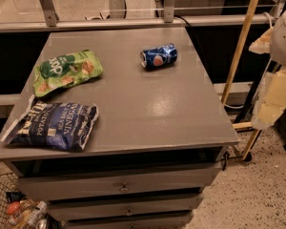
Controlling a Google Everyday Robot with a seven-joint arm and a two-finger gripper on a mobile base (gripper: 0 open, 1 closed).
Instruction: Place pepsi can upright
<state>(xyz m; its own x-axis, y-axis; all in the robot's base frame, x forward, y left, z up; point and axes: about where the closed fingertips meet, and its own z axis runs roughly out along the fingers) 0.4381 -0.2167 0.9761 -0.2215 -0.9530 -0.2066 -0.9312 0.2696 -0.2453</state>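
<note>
Your claw [275,97] hangs past the right edge of the tabletop [148,113], touching nothing on it, and it is wide open. The pepsi can [158,57] lies on its side on the far right part of the tabletop. It is left of the claw and farther back, well apart, with its long axis roughly left to right and its silver end facing left.
</note>
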